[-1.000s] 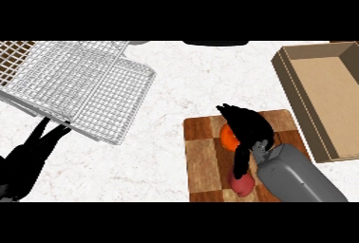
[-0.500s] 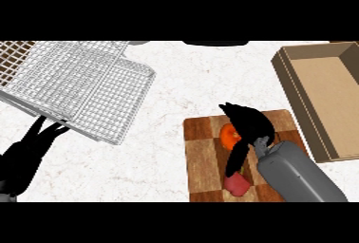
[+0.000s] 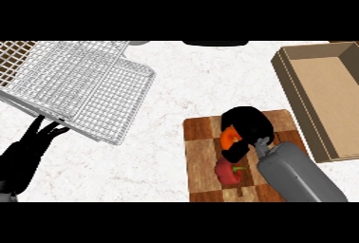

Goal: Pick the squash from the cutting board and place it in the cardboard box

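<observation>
**Squash [image 3: 229, 140] in hand over the cutting board [image 3: 202, 142]**

Shows as a bright orange patch, smooth and unmarked, peeking out from under black fingers. Mostly hidden, so no telling the full shape. Lies within the board's outline, a little above and left of the board's middle; cannot tell whether raised or touching the wood.

Wrapped by the right hand [image 3: 247, 124]: fingers and thumb curled round it from above, closed on it, grey forearm coming in over the board's lower right corner.

Just below the squash, on the board's lower half: red pepper [image 3: 226, 173] with a green stem, right beside the forearm.

Right of the board, near its edge and reaching further up: open tan cardboard box [image 3: 294, 90], nothing seen inside.

Up and left of the board, well apart: tilted white wire basket [image 3: 77, 85] on the pale marbled counter [image 3: 175, 95].

Far left of the board, about level with it: left hand [image 3: 29, 144], open, fingers straight and pointing up, holding nothing, fingertips at the basket's lower rim.
</observation>
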Tool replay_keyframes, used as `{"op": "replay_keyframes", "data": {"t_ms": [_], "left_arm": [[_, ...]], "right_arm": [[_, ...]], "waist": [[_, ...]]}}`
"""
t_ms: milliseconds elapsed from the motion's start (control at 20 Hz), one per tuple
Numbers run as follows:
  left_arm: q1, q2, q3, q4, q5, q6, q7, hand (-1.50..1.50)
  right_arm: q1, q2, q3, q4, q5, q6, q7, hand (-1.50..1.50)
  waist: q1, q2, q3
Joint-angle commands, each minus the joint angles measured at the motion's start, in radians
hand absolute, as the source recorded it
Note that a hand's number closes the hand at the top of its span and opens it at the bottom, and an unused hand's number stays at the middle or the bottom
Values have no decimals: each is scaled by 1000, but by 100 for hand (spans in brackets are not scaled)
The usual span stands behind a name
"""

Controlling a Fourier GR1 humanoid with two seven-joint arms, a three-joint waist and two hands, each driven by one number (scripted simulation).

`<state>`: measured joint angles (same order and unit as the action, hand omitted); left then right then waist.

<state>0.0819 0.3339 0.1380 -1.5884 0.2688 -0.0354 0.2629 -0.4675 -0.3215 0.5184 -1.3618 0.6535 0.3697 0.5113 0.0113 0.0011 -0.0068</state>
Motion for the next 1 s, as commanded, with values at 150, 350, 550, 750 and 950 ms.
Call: {"op": "replay_keyframes", "data": {"t_ms": [150,350,550,750,950], "left_arm": [[-68,-47,-31,-97,10,7,-6,0],[-91,-22,-11,-68,34,-44,-20,0],[-102,-56,-37,-92,1,-6,3,0],[-141,-24,5,-58,25,-31,21,0],[-116,-65,-12,-57,-10,-6,-6,0]], "right_arm": [[-121,48,-167,225,10,-74,86,150],[-230,63,-306,419,24,-175,234,150],[-327,67,-335,579,65,-258,210,150],[-448,80,-335,669,125,-317,240,150],[-526,15,-344,670,152,-327,188,150]], "waist": [[14,6,8],[46,23,7],[38,16,8],[32,13,7],[16,6,7]]}}
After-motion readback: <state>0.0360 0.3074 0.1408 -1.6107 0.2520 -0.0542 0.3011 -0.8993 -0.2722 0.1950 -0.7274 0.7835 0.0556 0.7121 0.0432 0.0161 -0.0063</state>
